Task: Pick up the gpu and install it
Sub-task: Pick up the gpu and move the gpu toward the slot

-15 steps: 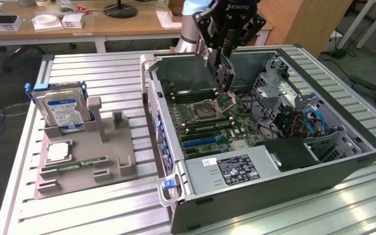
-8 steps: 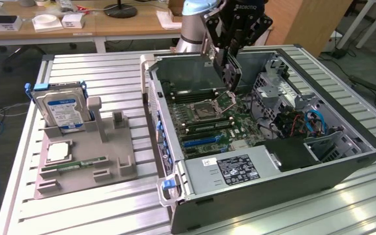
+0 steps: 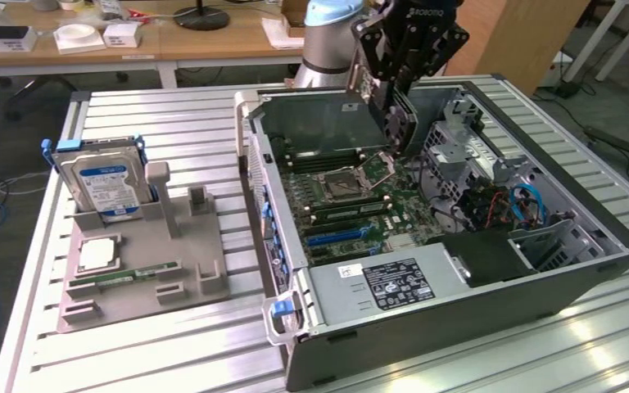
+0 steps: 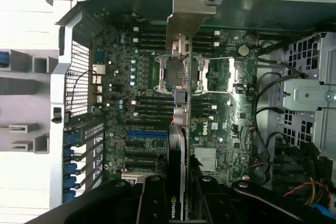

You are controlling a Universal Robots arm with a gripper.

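Observation:
My gripper [image 3: 402, 70] is shut on the gpu [image 3: 396, 119] and holds it on edge above the open computer case [image 3: 478, 278], over the motherboard [image 3: 347, 192] near the processor socket. In the wrist view the gpu [image 4: 178, 124] shows edge-on between the black fingers [image 4: 149, 203], with its silvery bracket [image 4: 190, 11] at the far end. The card hangs clear of the board, to one side of the blue expansion slot [image 4: 147, 135].
A grey holder tray [image 3: 140, 262] stands at the exterior view's left with a blue-labelled hard drive [image 3: 101, 180] upright in it, plus a processor chip [image 3: 98, 255] and a memory stick [image 3: 140, 274]. Drive cages and cables [image 3: 511, 205] fill the case's right side.

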